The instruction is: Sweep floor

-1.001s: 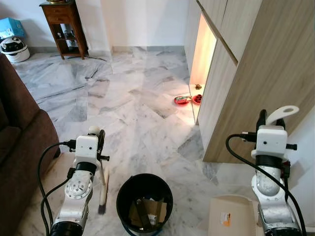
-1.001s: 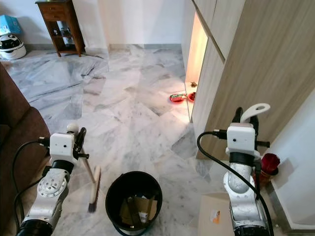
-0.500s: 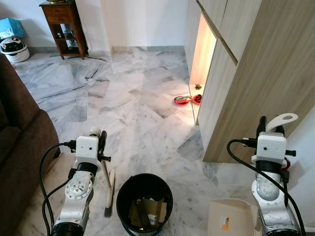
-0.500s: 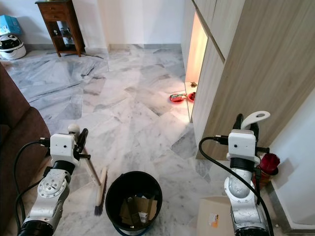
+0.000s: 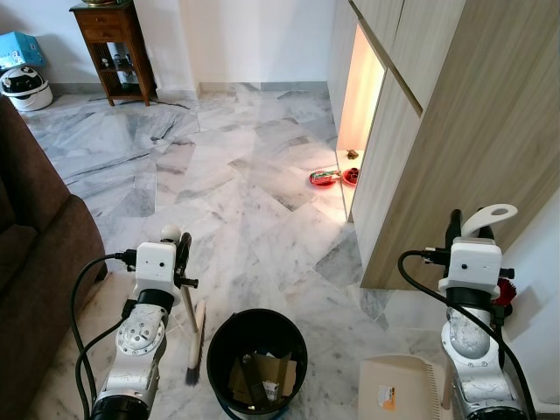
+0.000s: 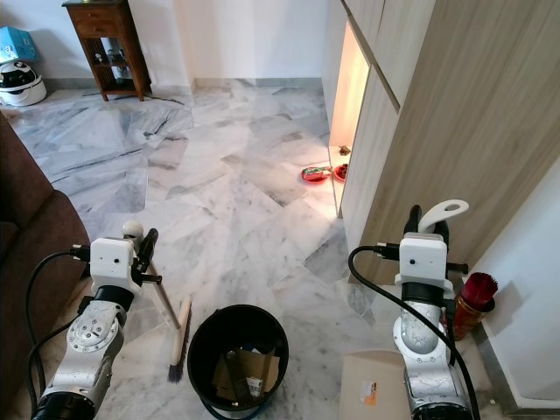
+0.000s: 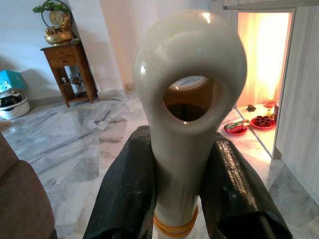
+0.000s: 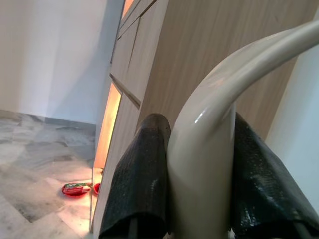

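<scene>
Since a moment ago the right gripper [image 5: 465,226] has drawn its cream dustpan [image 5: 404,391] in towards the round black bin [image 5: 257,359], fingers clamped on the curved glossy handle. Left gripper [image 5: 178,248] pinches the smooth, ring-ended brush [image 5: 193,343], bristles on the veined marble floor [image 5: 236,184] just beside the bin. Sweeping seems underway; next, I'd say, brush towards the pan.
</scene>
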